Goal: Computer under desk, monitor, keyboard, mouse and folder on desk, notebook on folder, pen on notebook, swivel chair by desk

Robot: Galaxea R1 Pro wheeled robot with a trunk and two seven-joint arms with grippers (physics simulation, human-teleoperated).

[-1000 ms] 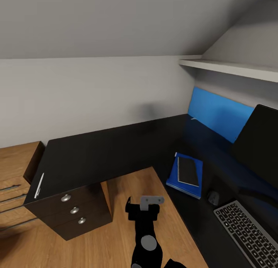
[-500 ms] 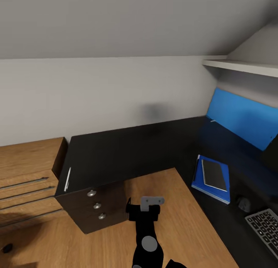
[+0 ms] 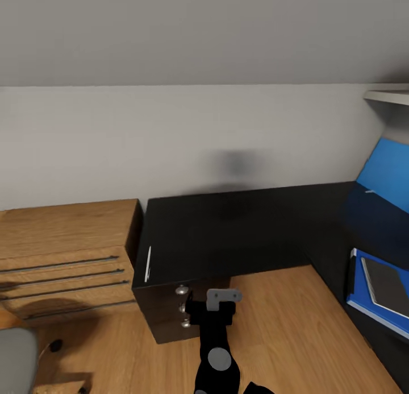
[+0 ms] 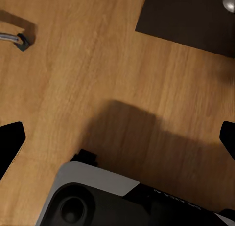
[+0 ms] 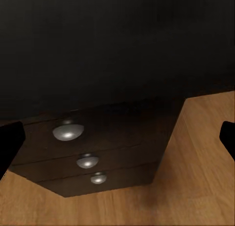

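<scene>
Pen (image 3: 147, 264) is the open item: it lies at the far-left edge of the desk (image 3: 227, 235), above the drawer unit (image 5: 93, 147), well apart from the notebook (image 3: 389, 287). The notebook is already stacked on the blue folder (image 3: 358, 294), on the desk's right wing at the edge of my head view, so that part looks done. A grey corner of what I take for the swivel chair (image 3: 17, 354) sits low left on the wood floor (image 4: 98, 79), near the light wooden chest (image 3: 62, 252), so parking it beside the desk looks pending. My left gripper (image 4: 117, 140) and right gripper (image 5: 117, 138) both have fingertips spread wide, holding nothing. My guess at what's left: pen onto notebook, then chair.
</scene>
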